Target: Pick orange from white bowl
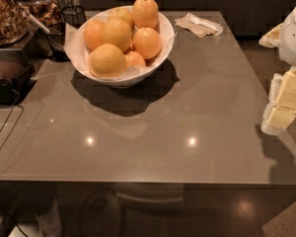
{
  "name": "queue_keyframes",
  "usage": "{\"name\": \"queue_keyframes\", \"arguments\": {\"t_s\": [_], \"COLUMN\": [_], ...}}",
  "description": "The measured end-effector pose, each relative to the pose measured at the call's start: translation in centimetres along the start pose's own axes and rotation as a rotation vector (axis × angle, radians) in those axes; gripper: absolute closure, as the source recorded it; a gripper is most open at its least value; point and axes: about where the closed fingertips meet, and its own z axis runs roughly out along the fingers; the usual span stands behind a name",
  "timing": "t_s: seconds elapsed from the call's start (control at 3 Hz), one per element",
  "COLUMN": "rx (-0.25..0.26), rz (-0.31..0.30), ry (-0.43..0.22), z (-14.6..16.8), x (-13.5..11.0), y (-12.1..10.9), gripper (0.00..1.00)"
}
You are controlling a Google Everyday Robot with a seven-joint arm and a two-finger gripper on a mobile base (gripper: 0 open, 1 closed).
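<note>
A wide white bowl (119, 78), lined with crinkled white paper, stands at the back left of the grey table (187, 112). Several citrus fruits are heaped in it. A yellowish-orange orange (107, 59) lies at the front left of the heap, and another (117, 33) sits behind it. Deeper-orange fruits (147, 42) lie to the right, with a small one (134, 59) low at the front. My gripper (284, 105), pale yellow on a white arm, hangs at the right edge of the view, over the table's right side. It is far from the bowl and holds nothing I can see.
Crumpled napkins (198, 24) lie behind and right of the bowl. Left of the bowl are a black wire cup (73, 15), jars of nuts (6, 15) and a dark appliance (7, 83) with a cable. The table's front edge (148, 177) runs across the lower view.
</note>
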Motion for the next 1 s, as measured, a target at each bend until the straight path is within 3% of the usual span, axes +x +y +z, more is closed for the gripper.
{"name": "queue_keyframes", "arguments": {"t_s": [0.33, 0.67, 1.0], "rx": [0.000, -0.012, -0.063], "rz": [0.000, 0.053, 0.128], "ry": [0.000, -0.025, -0.049], "z": [0.0, 0.1, 0.8], "x": [0.0, -0.6, -3.2], "y": [0.0, -0.5, -1.8], "gripper": [0.00, 0.00, 0.00]}}
